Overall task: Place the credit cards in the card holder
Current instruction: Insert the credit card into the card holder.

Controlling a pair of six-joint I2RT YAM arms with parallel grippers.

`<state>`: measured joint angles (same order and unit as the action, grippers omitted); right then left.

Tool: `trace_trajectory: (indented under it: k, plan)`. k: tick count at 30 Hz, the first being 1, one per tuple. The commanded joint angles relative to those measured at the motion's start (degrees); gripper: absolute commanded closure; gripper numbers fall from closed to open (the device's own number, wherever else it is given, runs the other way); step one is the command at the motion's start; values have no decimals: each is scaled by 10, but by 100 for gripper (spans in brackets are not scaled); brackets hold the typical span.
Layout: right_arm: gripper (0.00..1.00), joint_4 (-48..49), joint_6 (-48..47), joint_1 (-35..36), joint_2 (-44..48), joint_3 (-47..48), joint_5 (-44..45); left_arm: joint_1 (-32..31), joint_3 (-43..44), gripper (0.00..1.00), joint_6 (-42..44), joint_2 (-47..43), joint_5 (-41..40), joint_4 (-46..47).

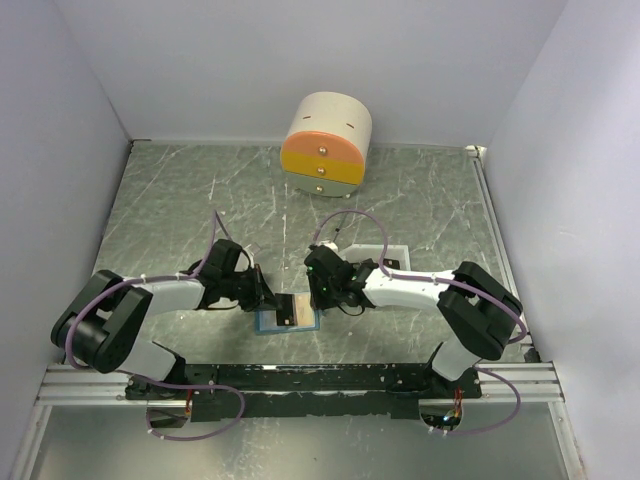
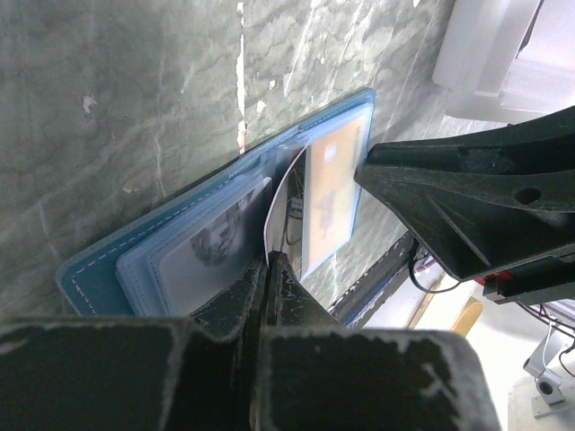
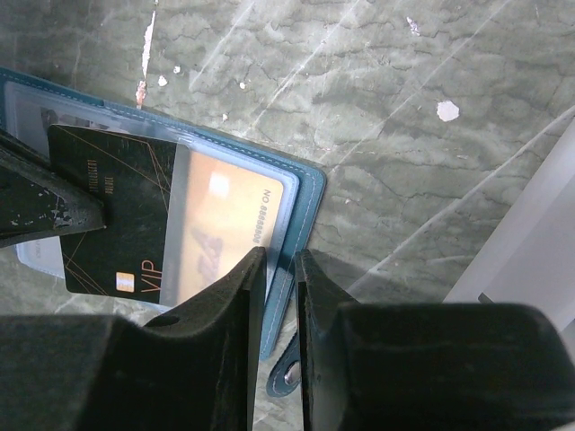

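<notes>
The card holder is lying open on the table between both grippers, a card sitting inside; the drawer box is standing behind.

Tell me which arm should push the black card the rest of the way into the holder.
Probably the left. The left gripper is shut on the black card, already partly under a clear sleeve of the card holder. The right gripper pins the holder's right edge.

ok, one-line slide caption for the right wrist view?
Black VIP card overlapping an orange card in the open blue card holder, right gripper fingers nearly together.
</notes>
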<state>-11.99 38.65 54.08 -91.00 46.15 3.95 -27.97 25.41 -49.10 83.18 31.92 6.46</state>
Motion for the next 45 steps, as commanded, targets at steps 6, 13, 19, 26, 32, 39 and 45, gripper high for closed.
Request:
trace_trajectory:
  k: [6,13,19,26,32,39,45]
  plan:
    - [81,-2,14,6,5,-6,-8,-26,-10,93,8,17,-57,5]
    - [81,7,25,6,0,-5,-15,-52,-7,93,-19,38,-64,35]
    - [81,7,27,6,4,-10,-11,-58,9,83,-17,33,-82,4]
    - [81,4,18,6,6,-13,-8,-58,49,60,-13,-27,-112,-109]
    - [82,7,17,6,4,-15,-8,-58,62,52,-11,-55,-157,-174]
    - [82,9,19,6,8,-15,-9,-58,54,50,-14,-67,-138,-147]
    - [82,7,17,5,9,-12,-10,-58,44,50,-19,-52,-110,-105]
